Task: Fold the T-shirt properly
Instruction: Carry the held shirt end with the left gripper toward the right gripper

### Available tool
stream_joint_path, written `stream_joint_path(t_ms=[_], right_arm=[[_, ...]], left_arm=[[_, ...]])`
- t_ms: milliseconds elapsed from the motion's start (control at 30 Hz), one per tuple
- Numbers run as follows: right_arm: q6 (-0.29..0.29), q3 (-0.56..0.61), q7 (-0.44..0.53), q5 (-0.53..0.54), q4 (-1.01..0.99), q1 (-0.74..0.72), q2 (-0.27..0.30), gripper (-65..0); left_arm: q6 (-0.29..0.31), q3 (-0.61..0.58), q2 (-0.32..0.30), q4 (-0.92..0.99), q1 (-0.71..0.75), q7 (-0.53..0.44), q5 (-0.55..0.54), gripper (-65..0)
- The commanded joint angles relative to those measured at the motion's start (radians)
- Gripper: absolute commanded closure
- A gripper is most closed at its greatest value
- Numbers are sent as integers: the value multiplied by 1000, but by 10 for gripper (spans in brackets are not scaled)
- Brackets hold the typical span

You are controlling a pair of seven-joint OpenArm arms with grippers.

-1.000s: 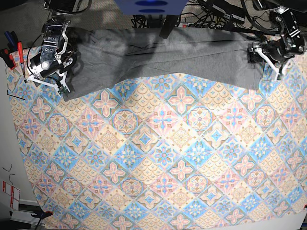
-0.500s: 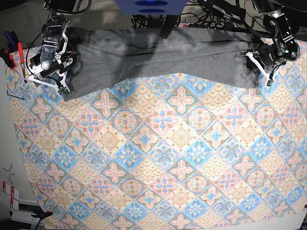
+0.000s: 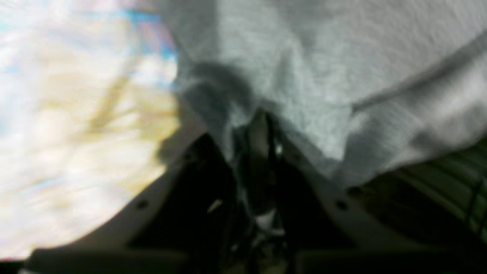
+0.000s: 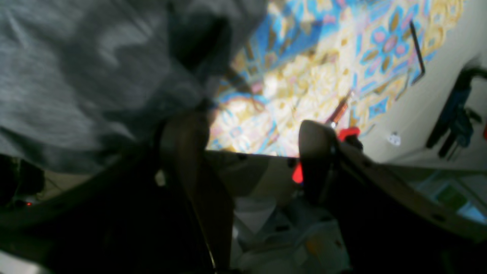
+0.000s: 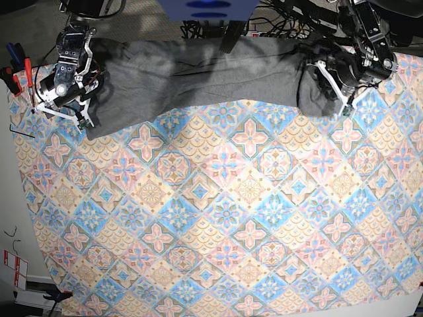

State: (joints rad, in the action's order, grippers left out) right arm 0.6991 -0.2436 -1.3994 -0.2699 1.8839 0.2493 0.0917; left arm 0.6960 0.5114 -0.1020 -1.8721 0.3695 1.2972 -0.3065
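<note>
In the base view the soft heather-grey T-shirt [image 5: 198, 76] lay along the far edge of the colourful diamond-patterned tablecloth [image 5: 225, 211], its end bunched at the left gripper [image 5: 340, 79] and its other end beside the right gripper [image 5: 69, 99]. Only the blurred left wrist view showed that pincer's jaws pressed together on a fold of the grey cloth [image 3: 304, 95]. The right wrist view alone showed the right gripper [image 4: 251, 144] with its jaws apart, one fingertip [image 4: 182, 133] at the shirt's edge [image 4: 95, 83], bare tablecloth [image 4: 304, 76] between them.
</note>
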Motion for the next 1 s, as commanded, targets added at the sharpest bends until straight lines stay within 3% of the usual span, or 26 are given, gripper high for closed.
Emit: stream_joint_path(t_ms=[0,167,300,433,667,800,967], right_arm=[[-1,-1,3,-6,16,-9,7,-405],[-1,-1,3,-6,16,-9,7,-405],[-1,-1,3,-6,16,-9,7,-405],[-1,0,3,-6,15,-9,7,-405],[-1,2,3,-6,13,-9,6,-405],[-1,-1,3,-6,13,-9,6,-405],[-1,-1,3,-6,13,-9,-10,-405]], left_arm=[[2,-1,11,-39,1,6,-15,0],[2,-23,18,-100,-5,65,-24,0],[2,-173,21,-105,-5,80,-16,0],[2,-247,75,-120,-16,81,-15,0],[2,-529,91,-123,-93,99,-26,0],[2,-655,135,-122,-129,99,-15,0],[2,-676,120,-119,-162,99,-15,0]])
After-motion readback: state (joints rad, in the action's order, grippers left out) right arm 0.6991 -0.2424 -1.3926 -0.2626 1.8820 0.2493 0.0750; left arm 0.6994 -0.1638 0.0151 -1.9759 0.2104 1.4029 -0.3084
